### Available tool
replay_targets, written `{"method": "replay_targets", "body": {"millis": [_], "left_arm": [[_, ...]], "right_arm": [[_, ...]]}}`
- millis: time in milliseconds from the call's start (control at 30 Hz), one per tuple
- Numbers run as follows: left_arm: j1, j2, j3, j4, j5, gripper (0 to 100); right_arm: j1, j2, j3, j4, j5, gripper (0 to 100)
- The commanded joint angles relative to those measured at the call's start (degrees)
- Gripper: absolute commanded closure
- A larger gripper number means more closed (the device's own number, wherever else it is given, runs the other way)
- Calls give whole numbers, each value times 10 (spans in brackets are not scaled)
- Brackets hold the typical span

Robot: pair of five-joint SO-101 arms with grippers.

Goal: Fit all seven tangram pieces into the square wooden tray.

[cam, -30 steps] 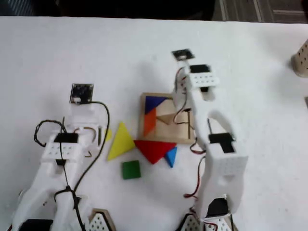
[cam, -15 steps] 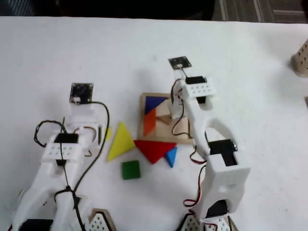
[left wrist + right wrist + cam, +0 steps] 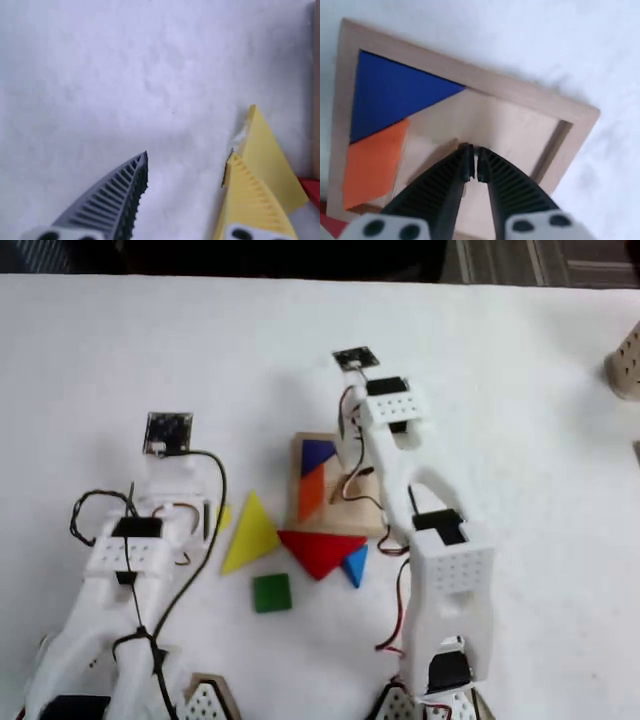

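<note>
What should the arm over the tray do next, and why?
Probably lift the right gripper out of the tray and head for the red triangle. The gripper hangs shut low over the tray's floor, apparently holding nothing, while that piece lies outside, just beside the tray's rim.

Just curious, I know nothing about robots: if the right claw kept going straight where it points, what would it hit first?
Probably the bare floor of the wooden tray, right beside the blue triangle and orange piece; the right gripper's depth above it is unclear.

High camera looks down on the table point(image 3: 120, 350); wrist cameras hover close — the right shares the tray point(image 3: 490, 82).
</note>
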Motion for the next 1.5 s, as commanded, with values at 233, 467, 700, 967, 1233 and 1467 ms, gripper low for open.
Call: {"method": "replay_targets", "body": {"millis": [233,467,700,967,1233,1467], "left_arm": [[-7,-20,-4,-15,-6,728],[-7,-21,-4,-13,-6,728],[22,-22,-33,-7,-1,732],[239,-15,-196,82,33,732],[397,196,-320,16,77,953],[402,411,-432,-32,76,978]], "right_arm": [[32,-117,109,6,-1,981],[32,-242,287,-112,-4,981],[144,-311,318,-123,-48,981],[243,-327,395,-132,-17,981],[260,-327,418,-147,4,981],[254,-327,420,-159,9,981]]}}
